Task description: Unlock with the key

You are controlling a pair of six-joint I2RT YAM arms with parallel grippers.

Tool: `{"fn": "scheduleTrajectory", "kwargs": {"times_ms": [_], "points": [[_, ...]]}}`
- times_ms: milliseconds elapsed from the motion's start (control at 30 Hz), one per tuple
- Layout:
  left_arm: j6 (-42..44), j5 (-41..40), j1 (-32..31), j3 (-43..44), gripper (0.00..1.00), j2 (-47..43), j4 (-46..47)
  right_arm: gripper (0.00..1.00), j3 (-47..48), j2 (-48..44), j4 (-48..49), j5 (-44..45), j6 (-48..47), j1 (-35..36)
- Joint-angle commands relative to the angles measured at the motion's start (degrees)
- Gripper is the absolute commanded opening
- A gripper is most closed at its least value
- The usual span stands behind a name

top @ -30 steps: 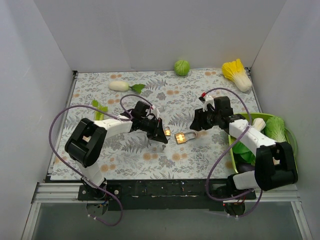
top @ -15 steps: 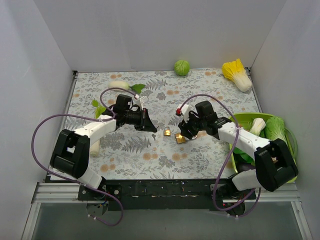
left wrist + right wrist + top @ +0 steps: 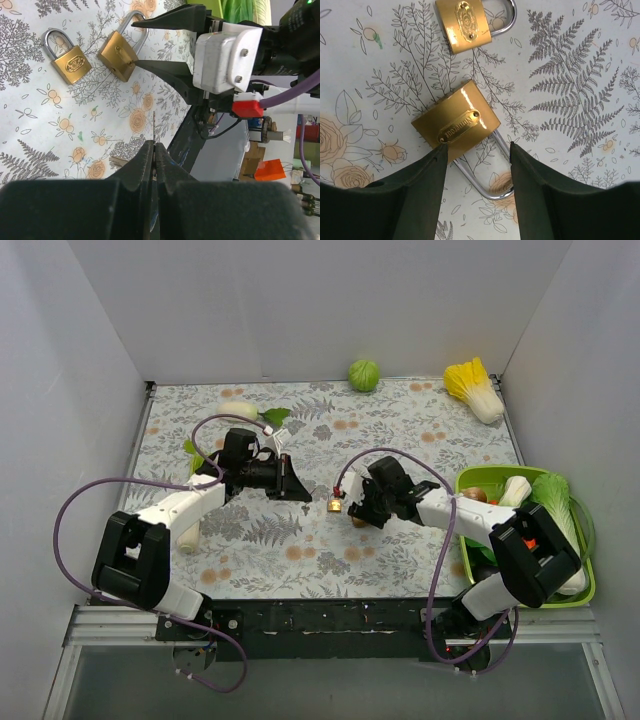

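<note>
Big padlock (image 3: 455, 127) (diagonal), shackle toward right end effector (image 3: 477, 147)

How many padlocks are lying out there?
2. The larger brass padlock lies between the fingers of the open right hand. The smaller brass padlock lies just beyond it, apart. None looks hidden.
</note>
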Motion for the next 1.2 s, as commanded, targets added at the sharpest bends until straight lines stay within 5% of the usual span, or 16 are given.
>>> {"fn": "scheduleTrajectory", "kwargs": {"times_ms": [0, 433, 833, 1167], "points": [[-0.5, 1.86, 0.38, -0.47, 0.0, -2.66, 1.4, 0.6, 0.78, -2.0, -3.85, 1.74, -2.86, 0.72], [-0.5, 2.04, 0.29, -0.82, 0.0, -2.4, 1.49, 0.61, -1.24, 0.02, -2.73, 2.27, -5.49, 3.89], [0.2, 1.69, 0.29, -0.82, 0.0, -2.93, 0.96, 0.62, 7.63, 11.7, -2.62, -0.02, -10.59, 3.89], [1.34, 0.1, 1.52, -0.9, 0.0, -3.81, -0.27, 0.62, 9.48, 12.24, -1.76, -2.32, -7.08, 4.41]]}}
